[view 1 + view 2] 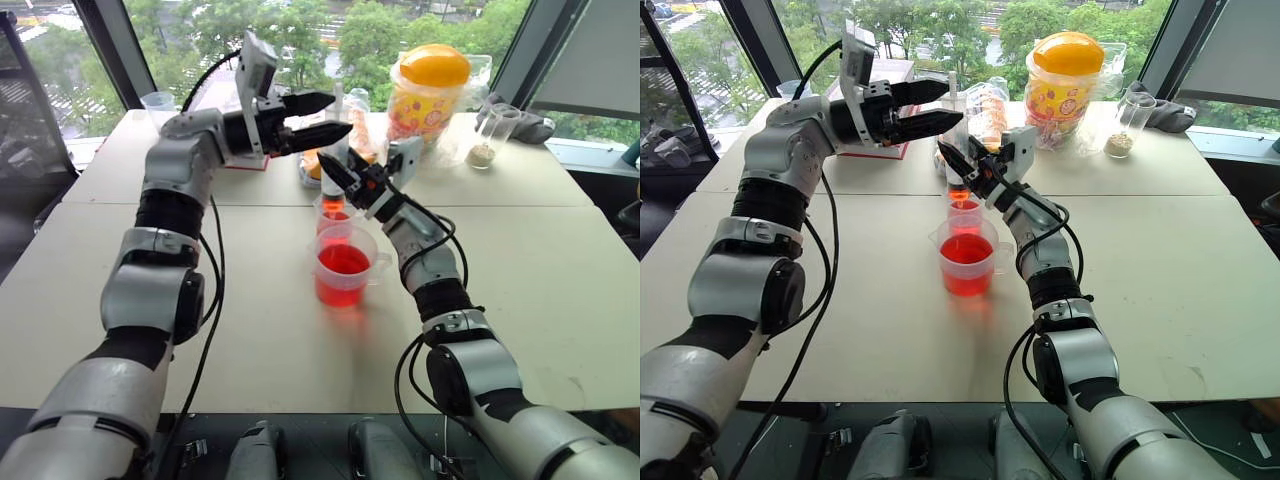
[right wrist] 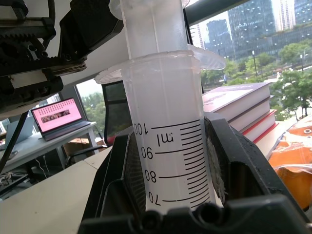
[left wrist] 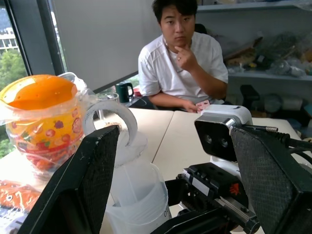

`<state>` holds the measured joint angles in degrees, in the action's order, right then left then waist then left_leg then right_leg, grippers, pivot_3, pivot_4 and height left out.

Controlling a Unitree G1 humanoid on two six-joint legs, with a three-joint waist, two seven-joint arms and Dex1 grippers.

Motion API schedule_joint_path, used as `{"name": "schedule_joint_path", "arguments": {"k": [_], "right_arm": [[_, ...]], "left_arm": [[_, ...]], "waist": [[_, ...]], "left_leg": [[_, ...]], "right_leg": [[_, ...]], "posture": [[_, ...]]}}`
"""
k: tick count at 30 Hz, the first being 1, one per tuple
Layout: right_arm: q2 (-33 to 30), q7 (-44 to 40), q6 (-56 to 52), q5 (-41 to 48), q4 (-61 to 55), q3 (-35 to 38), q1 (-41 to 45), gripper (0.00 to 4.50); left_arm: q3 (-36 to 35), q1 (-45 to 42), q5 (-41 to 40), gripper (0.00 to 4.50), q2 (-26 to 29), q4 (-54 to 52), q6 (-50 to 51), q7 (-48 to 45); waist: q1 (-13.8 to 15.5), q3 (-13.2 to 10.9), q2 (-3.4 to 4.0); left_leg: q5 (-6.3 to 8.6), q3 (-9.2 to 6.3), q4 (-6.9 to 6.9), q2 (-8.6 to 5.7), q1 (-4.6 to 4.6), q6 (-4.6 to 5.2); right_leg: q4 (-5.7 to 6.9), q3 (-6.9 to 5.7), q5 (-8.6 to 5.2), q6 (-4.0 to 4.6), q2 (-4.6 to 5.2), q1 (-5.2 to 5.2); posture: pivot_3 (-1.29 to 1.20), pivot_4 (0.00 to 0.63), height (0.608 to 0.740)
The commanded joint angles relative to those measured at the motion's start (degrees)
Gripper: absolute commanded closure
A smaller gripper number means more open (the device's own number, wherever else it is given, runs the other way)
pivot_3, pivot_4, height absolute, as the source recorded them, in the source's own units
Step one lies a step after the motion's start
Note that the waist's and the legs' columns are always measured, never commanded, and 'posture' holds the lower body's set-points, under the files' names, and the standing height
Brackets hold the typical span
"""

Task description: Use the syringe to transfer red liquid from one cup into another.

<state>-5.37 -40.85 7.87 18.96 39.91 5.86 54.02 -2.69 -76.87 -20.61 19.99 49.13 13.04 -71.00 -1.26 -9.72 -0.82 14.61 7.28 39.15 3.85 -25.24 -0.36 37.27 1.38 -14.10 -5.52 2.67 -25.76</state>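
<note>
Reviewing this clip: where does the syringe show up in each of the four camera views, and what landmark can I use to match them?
Left eye view: syringe upright at centre, tip in the narrow cup, held by the right claw.
Right eye view: same, slightly left of centre.
Left wrist view: its white plunger top between the left claw's fingers.
Right wrist view: the scaled barrel clamped at centre.
Shared landmark: the orange-lidded jar, in all but the right wrist view.

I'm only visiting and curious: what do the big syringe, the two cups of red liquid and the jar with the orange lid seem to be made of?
Syringe: looks like cloudy, translucent plastic, with black scale marks printed on it.
Wide handled cup and narrow cup: clear, glossy, probably thin plastic; the red liquid shows through the walls.
Jar: clear printed body, smooth orange lid, likely plastic, under a crinkly film wrap.
</note>
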Motion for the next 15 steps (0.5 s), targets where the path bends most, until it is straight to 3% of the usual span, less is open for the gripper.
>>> {"name": "schedule_joint_path", "arguments": {"k": [1, 6, 7, 15], "right_arm": [[-0.38, -0.56, 1.84, -0.22, -1.26, 0.28, 1.90, 3.16], [-0.75, -0.98, 2.31, -0.73, -1.12, 0.20, 1.96, 3.16], [-0.81, -1.02, 2.44, -0.80, -1.04, 0.26, 2.05, 3.16], [-1.83, -0.85, 1.81, -0.60, -3.28, 0.83, 2.48, 3.16]], "left_arm": [[-1.26, -3.12, 0.03, 1.68, -0.89, 1.67, -1.31, -0.13], [-1.55, -4.07, 1.11, 4.20, -1.56, 4.59, -2.93, 0.14], [-1.58, -4.21, 1.35, 4.42, -1.65, 5.06, -3.19, 0.07], [0.24, -2.71, 4.76, 4.42, -1.67, 6.95, -6.24, -0.44]], "waist": [[0.01, 0.00, 0.00], [-0.07, 0.00, 0.00], [-0.08, 0.00, 0.00], [0.00, 0.00, 0.00]], "left_leg": [[0.00, 0.00, 0.00, 0.00, 0.00, 0.00], [0.00, -0.01, 0.00, 0.00, 0.00, 0.00], [0.00, -0.01, 0.00, 0.00, 0.00, 0.00], [0.00, 0.00, 0.00, 0.00, 0.00, 0.00]], "right_leg": [[0.00, 0.00, 0.00, 0.00, 0.00, 0.00], [0.00, 0.00, 0.00, 0.00, 0.00, 0.00], [0.00, 0.00, 0.00, 0.00, 0.00, 0.00], [0.00, 0.00, 0.00, 0.00, 0.00, 0.00]], "posture": [[0.00, 0.150, 0.740], [0.00, 0.150, 0.740], [0.00, 0.150, 0.740], [0.00, 0.150, 0.740]]}}
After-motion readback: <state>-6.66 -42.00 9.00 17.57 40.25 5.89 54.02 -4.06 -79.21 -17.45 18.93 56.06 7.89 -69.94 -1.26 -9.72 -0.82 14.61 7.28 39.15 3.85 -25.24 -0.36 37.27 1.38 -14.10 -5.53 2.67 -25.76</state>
